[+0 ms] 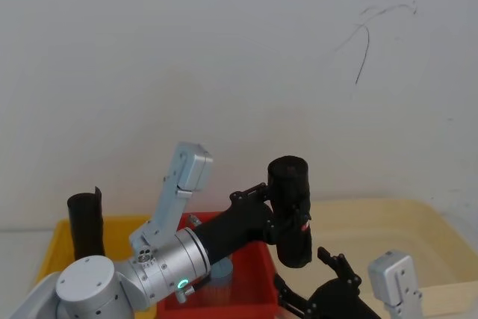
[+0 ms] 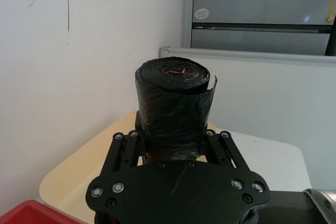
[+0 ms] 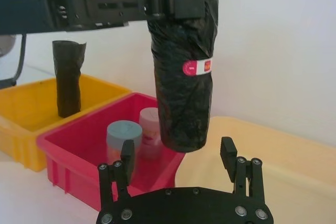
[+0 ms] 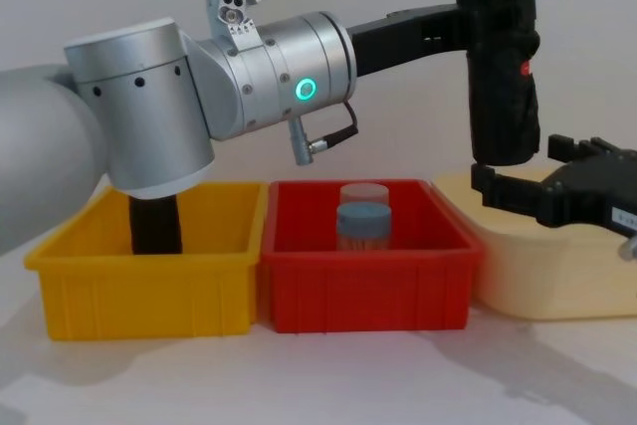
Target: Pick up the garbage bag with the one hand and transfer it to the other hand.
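**Bag (image 4: pixel 503 57) aloft in my left gripper (image 1: pixel 278 218), right gripper (image 3: pixel 178 153) open beneath**

I hold the bag upright in the air, well above the bins. Its red label (image 3: pixel 198 67) faces my right wrist camera. My left gripper reaches in from the bag's 9 o'clock, fingers clamped around the roll's middle. At the bag's 6 o'clock sits my right gripper, fingers spread wide, tips on either side of the roll's bottom end. I cannot tell whether they touch it.

Seen from my chest, on the counter (image 4: pixel 348 375):
- The red bin (image 4: pixel 368 291) lies at the bag's 7 o'clock and holds two jars (image 4: pixel 363 218).
- The yellow bin (image 4: pixel 149 281) lies farther out at 8 o'clock, with a second black roll (image 4: pixel 156 226) standing in it.
- The cream bin (image 4: pixel 537 266) lies at 6 o'clock, under my right gripper.
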